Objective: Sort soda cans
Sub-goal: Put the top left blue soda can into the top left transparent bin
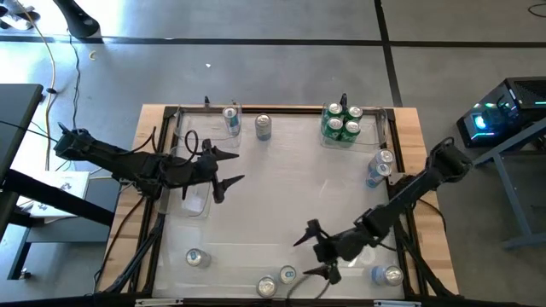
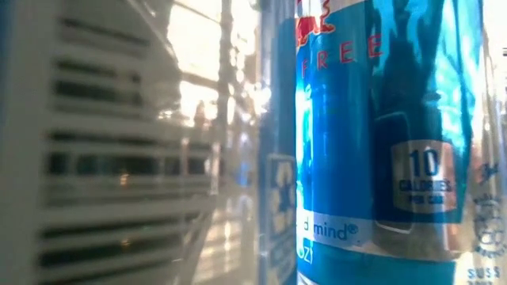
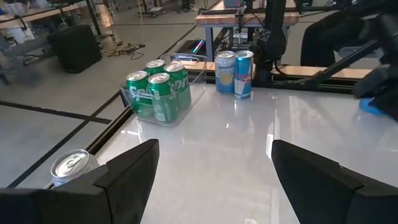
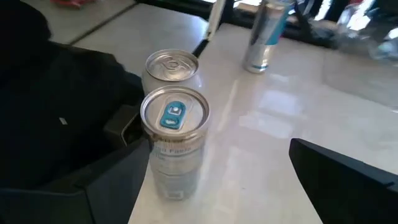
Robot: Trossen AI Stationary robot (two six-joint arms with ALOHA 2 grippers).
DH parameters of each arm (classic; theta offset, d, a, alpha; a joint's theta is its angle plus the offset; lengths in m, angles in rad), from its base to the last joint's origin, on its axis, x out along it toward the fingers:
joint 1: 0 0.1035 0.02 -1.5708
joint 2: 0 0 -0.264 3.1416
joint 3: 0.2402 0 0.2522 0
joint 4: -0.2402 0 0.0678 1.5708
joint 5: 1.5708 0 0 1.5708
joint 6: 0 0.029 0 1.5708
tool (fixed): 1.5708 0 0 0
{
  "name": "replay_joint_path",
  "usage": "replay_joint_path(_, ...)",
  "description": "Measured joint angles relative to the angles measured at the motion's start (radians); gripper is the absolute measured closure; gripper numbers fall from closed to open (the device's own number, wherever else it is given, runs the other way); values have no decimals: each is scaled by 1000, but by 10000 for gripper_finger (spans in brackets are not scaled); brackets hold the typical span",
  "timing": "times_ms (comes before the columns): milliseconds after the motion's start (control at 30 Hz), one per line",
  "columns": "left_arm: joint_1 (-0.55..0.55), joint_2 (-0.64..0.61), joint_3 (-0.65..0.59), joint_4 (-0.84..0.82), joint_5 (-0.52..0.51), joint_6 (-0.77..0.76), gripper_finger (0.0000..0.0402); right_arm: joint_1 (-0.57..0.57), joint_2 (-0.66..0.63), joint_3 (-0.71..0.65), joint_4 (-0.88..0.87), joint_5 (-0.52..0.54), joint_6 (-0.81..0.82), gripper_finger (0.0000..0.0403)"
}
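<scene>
A clear plastic tray [image 1: 327,141] is sitting at about one o'clock on the white table [image 1: 281,179] (wood-framed). A dark device [image 1: 495,115] is glowing teal out at three o'clock.

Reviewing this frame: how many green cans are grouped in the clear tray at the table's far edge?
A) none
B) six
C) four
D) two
C: the high view shows four green cans packed two by two inside the clear tray, and the left wrist view shows the same cluster of four.
</scene>
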Motion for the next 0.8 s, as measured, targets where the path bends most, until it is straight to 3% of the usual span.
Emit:
replay_joint_path(133, -2, 0, 0, 3, -24, -8, 92, -54, 39, 19, 40, -140, 16, 18)
replay_joint_path(800, -2, 0, 0, 9, -38, -27, 92, -126, 174, 24, 202, -378, -22, 18)
